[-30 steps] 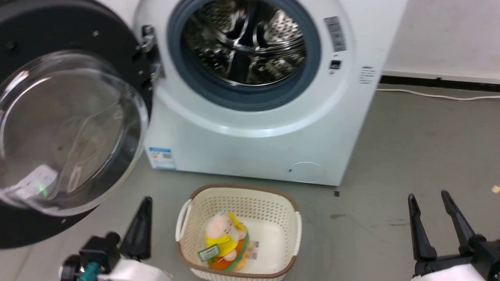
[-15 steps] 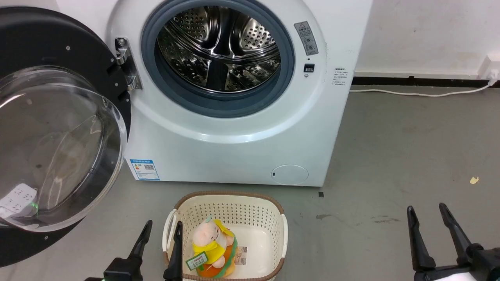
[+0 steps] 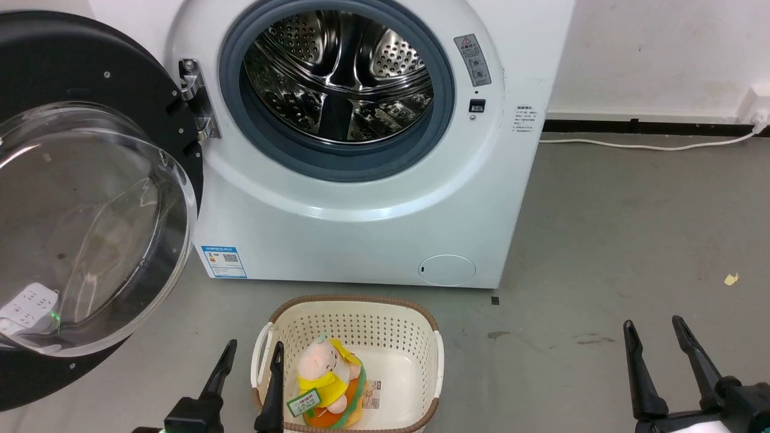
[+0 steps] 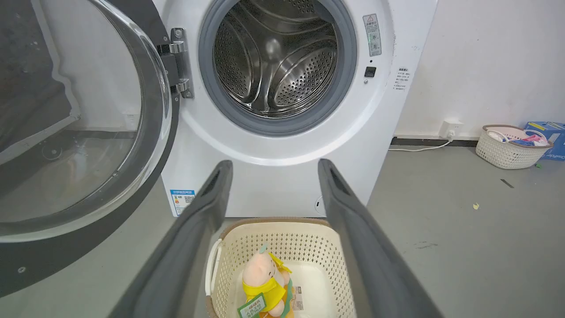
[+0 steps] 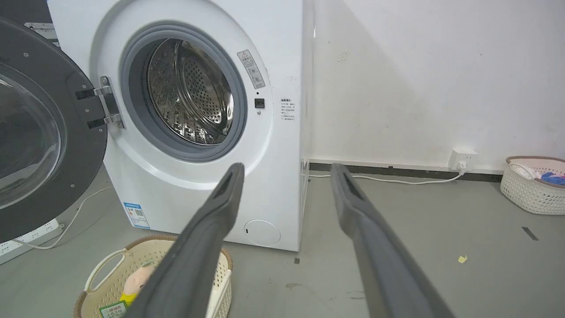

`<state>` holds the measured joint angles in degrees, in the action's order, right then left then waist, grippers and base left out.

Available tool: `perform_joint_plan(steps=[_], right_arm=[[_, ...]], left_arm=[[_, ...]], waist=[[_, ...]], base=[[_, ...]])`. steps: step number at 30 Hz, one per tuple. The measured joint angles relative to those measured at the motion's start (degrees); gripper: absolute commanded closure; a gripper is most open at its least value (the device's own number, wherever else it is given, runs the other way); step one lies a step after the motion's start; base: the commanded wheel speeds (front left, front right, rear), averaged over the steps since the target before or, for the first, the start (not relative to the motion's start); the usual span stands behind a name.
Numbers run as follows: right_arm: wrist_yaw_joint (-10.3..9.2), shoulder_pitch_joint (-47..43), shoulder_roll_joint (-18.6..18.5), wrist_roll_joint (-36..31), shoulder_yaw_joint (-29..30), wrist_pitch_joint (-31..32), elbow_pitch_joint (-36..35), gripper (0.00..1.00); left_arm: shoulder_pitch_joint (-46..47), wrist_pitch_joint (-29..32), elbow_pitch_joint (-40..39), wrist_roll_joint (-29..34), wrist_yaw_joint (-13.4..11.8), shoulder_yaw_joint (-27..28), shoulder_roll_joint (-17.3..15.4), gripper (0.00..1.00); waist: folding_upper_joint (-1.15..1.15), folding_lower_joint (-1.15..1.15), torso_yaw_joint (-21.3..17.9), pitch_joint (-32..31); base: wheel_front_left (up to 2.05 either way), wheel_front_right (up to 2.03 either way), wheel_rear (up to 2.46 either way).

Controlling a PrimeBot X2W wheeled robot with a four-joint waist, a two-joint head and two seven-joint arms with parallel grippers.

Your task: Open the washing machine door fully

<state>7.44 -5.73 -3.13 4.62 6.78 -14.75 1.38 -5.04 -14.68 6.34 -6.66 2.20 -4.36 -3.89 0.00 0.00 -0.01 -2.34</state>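
The white washing machine (image 3: 373, 228) stands against the wall, its steel drum (image 3: 337, 78) exposed inside the grey rubber ring. The washing machine door (image 3: 84, 72), a black disc with a bulging clear glass bowl (image 3: 90, 234), is swung wide out to the left on its hinge (image 3: 195, 99). My left gripper (image 3: 252, 358) is open at the bottom, just left of the basket, well below and apart from the door. My right gripper (image 3: 656, 337) is open at the lower right over bare floor. The door (image 4: 163, 115) and door (image 5: 84, 145) also appear in both wrist views.
A cream basket (image 3: 349, 322) holding a plush toy (image 3: 328, 376) sits on the floor in front of the machine. A white cable (image 3: 637, 144) runs along the wall's foot. Another basket (image 4: 512, 145) stands far right. A power strip (image 5: 26, 236) lies under the door.
The head camera shifted between one second ago and half a second ago. My left gripper dropped lower and now shows both fingers apart. Door and right gripper hold steady since.
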Motion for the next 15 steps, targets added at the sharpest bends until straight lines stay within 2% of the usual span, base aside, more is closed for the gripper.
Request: perform_joint_plan(steps=[9, 10, 15], right_arm=[[0.00, 0.0, 0.0, 0.1, -0.1, 0.0, 0.0, 0.00], [0.00, 0.0, 0.0, 0.1, -0.1, 0.0, 0.0, 1.00], [0.00, 0.1, 0.0, 0.0, -0.1, 0.1, 0.0, 1.00]], left_arm=[[0.0, 0.0, -0.1, 0.0, 0.4, 0.5, 0.5, 0.00], [0.0, 0.0, -0.1, 0.0, 0.5, 0.5, 0.6, 1.00], [0.0, 0.2, -0.1, 0.0, 0.5, 0.5, 0.7, 1.00]], waist=[[0.00, 0.00, 0.0, 0.2], [0.00, 0.00, 0.0, 0.3], [0.00, 0.00, 0.0, 0.3]], base=[[0.00, 0.00, 0.00], [0.00, 0.00, 0.00], [0.00, 0.00, 0.00]])
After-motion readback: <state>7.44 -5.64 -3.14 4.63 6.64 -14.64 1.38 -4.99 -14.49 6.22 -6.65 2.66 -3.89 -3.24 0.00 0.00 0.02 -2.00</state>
